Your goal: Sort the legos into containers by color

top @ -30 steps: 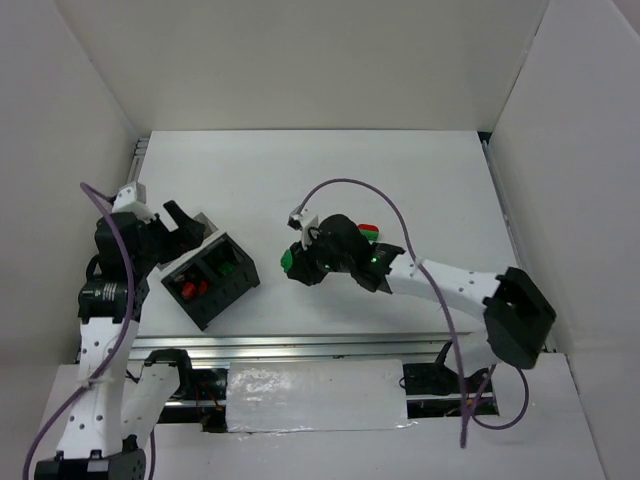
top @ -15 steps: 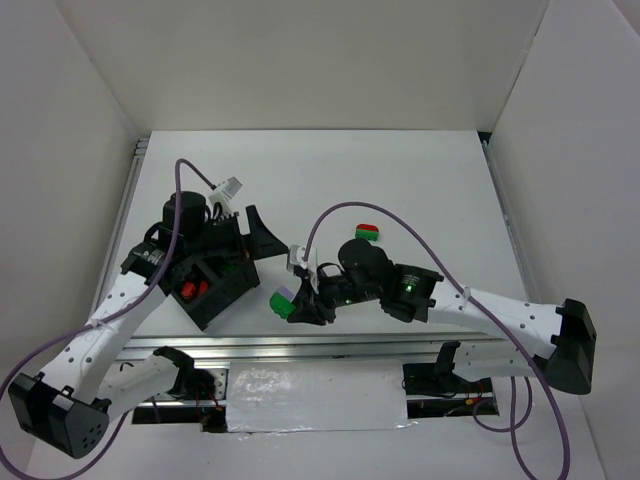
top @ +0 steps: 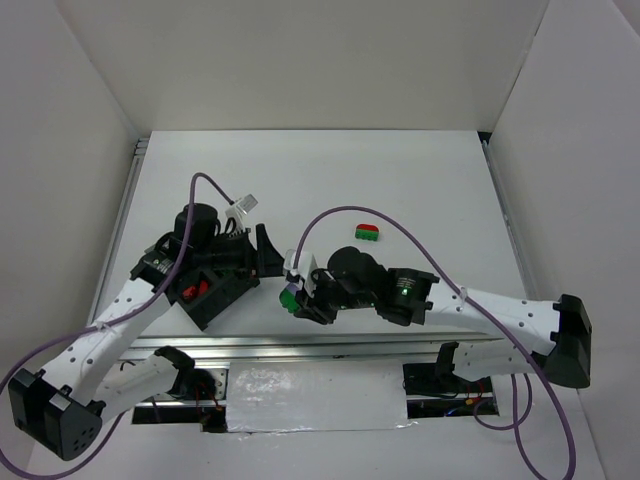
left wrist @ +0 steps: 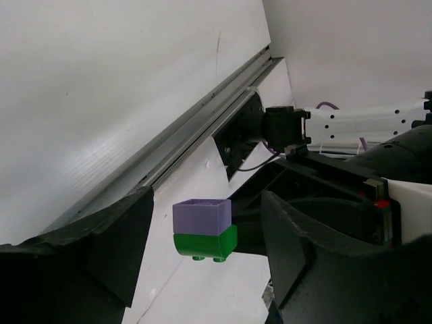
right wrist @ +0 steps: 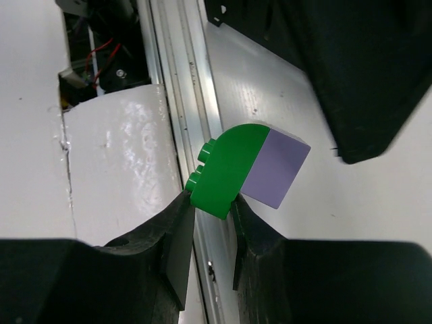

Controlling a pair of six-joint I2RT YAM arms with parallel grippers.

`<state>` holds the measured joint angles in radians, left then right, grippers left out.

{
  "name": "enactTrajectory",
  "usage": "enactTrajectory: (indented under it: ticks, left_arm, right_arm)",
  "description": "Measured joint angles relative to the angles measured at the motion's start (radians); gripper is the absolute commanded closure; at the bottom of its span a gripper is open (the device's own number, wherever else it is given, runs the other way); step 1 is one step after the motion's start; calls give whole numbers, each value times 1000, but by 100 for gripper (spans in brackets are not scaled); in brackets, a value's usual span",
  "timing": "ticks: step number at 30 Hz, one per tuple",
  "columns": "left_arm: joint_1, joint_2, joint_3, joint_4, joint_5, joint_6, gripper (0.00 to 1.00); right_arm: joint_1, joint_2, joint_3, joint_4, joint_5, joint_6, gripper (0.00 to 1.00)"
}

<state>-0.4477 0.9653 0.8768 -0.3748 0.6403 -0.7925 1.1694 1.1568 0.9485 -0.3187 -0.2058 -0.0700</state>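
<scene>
Right gripper [right wrist: 209,209] is pinching green-lilac brick [right wrist: 250,169] near the black box [top: 222,300] | left gripper [top: 265,255] is hanging spread beside this box

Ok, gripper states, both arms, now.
Left gripper: open, holding nothing.
Right gripper: shut on the green-and-lilac lego stack.

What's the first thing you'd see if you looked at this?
A little green-and-lilac brick, pinched by the right gripper near the table's front edge. The left gripper stands open on either side of it. Left of them sits the black box with red bricks inside.
</scene>
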Motion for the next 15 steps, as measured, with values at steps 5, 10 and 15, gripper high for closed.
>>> enactTrajectory:
  ticks: [5, 10, 15]
  left_arm:
    - [-19, 13, -16, 8, 22, -2, 40]
    - [-39, 32, -17, 31, 29, 0, 53]
    - [-51, 46, -18, 66, 26, 2, 59]
  right_arm:
    - [6, 11, 9, 4, 65, -19, 100]
    - [6, 22, 13, 1, 108, -37, 100]
    - [11, 48, 16, -13, 126, -48, 100]
